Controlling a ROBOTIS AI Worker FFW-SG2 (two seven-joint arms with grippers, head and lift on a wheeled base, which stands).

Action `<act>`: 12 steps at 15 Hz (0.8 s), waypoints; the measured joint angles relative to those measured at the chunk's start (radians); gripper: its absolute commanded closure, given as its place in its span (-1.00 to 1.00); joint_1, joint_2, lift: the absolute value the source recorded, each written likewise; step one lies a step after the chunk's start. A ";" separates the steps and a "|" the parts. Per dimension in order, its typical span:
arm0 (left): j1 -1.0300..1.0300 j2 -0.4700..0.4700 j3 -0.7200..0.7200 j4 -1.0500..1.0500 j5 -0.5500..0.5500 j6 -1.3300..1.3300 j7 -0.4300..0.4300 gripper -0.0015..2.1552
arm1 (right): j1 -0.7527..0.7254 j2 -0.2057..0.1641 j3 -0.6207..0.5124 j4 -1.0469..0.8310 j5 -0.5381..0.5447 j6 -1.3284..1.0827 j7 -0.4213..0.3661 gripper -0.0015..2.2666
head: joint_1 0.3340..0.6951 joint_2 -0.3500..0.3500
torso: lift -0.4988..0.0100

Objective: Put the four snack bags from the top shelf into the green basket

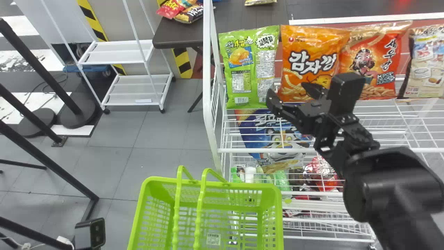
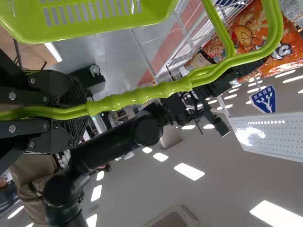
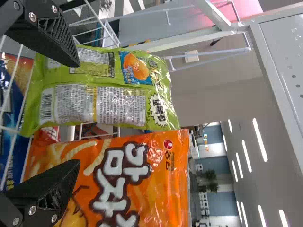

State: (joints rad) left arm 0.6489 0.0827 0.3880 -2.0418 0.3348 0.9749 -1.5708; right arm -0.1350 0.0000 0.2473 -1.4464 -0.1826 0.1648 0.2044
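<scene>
One right pincer (image 1: 286,89), agape before the snack bags (image 1: 308,45)

Four snack bags, all sealed and puffed, upright in a row on the top shelf (image 1: 249,150). Green bag (image 1: 249,69), back label out, at the shelf's left end. Orange bag (image 1: 308,62), white lettering and fry pictures, next along the shelf. Red-orange bag (image 1: 367,55), dark lettering, further right on the shelf. Beige bag (image 1: 428,62) with dark edge, rightmost on the shelf seen. Green basket (image 1: 256,186), slatted, opening up, handles raised, lower than the shelf, in front and leftward.
</scene>
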 measured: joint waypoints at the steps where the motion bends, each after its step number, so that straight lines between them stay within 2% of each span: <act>1: -0.002 0.002 -0.003 0.003 0.001 0.000 0.000 0.99 | -0.045 0.000 0.010 0.059 -0.028 0.000 0.019 -0.92 | 1.00 0.51 | 0.96; 7: -0.018 0.004 -0.012 0.025 0.001 0.000 0.000 0.99 | -0.222 0.000 0.085 0.332 -0.161 -0.066 0.087 -0.90 | 1.00 0.61 | 0.96; 9: -0.020 0.005 -0.013 0.028 0.001 0.000 0.000 0.99 | -0.264 0.000 0.102 0.401 -0.161 -0.109 0.084 -0.79 | 1.00 0.60 | 0.96; 10: -0.020 0.005 -0.013 0.029 0.001 0.000 0.000 0.99 | -0.286 0.000 0.112 0.432 -0.160 -0.128 0.085 -0.66 | 1.00 0.60 | 0.96; 11: -0.020 0.006 -0.013 0.030 0.001 0.000 0.000 0.99 | -0.303 0.000 0.120 0.453 -0.159 -0.139 0.087 -0.40 | 1.00 0.60 | 0.96; 12: -0.020 0.006 -0.013 0.031 0.002 0.000 0.000 0.99 | -0.317 0.000 0.128 0.468 -0.158 -0.145 0.093 0.19 | 1.00 0.60 | 0.96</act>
State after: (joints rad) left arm 0.6289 0.0889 0.3754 -2.0112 0.3368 0.9749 -1.5708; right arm -0.4524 0.0000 0.3755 -0.9784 -0.3409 0.0202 0.2972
